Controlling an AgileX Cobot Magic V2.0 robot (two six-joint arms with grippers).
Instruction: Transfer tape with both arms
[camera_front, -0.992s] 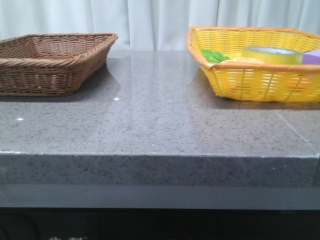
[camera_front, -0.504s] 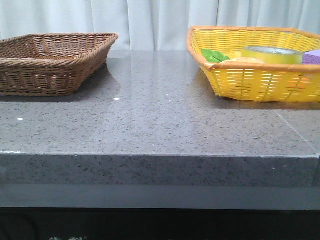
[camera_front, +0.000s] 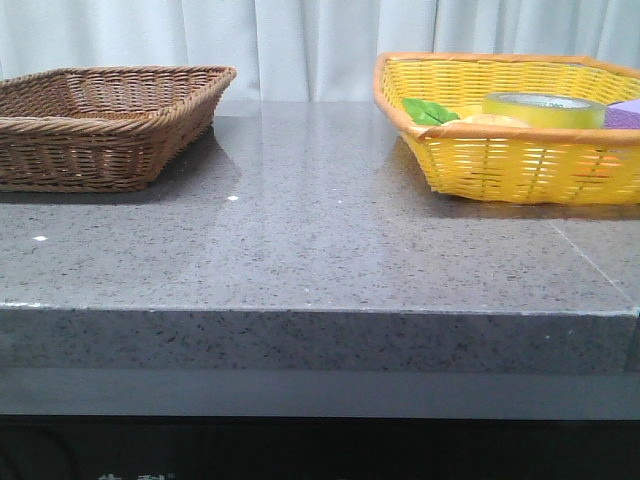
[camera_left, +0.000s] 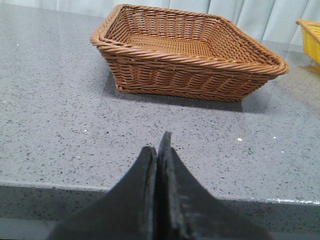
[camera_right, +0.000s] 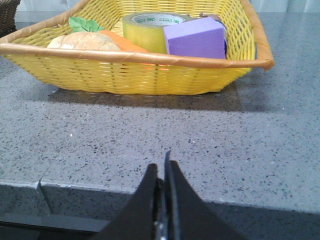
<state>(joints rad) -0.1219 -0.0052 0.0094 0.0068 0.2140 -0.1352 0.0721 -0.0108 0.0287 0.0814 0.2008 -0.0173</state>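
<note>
tape (camera_right: 150, 31) lying flat in yellow basket (camera_right: 150, 75), beside purple block (camera_right: 196, 37) | judged light, rigid, smooth-sided; best gripped across rim wall | left gripper (camera_left: 159, 155) and right gripper (camera_right: 162, 172) jaws pressed together, empty, at desk (camera_front: 320, 250) edge

Your front camera sits low at the table's (camera_front: 320, 250) near edge, facing forward toward both baskets. Your left wrist camera looks along closed fingers (camera_left: 159, 200) at the brown basket (camera_left: 185, 55); the right wrist one faces the yellow basket (camera_right: 145, 60), closer. A yellow corner in the left wrist view is probably that same basket.
</note>
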